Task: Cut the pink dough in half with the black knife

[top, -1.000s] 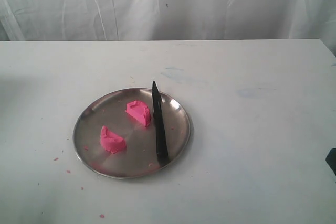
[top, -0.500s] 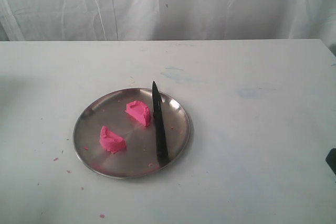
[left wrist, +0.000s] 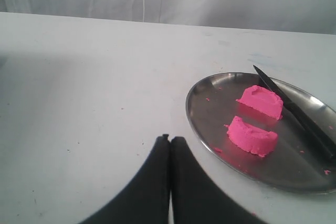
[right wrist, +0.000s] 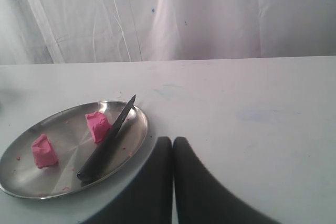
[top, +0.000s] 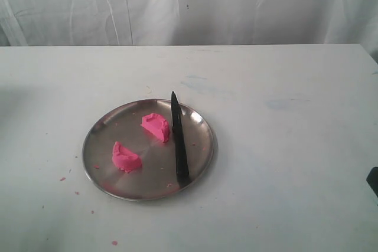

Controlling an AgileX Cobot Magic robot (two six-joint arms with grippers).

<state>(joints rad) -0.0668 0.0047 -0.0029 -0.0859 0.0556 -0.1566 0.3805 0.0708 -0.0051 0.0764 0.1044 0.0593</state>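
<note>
- I see L gripper [left wrist: 169, 139] closed to a narrow gap, nothing visible in it.
- R gripper [right wrist: 172, 140] closed too, empty.
- pink dough [top: 156, 127] in 2 halves, apart, on steel plate [top: 150, 172].
- black knife [top: 178, 140] flat on plate, just beside one half.

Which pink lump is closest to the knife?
The pink dough half up near the blade's tip: it lies right beside the black knife. The other half sits apart, with bare plate between it and the knife.
</note>
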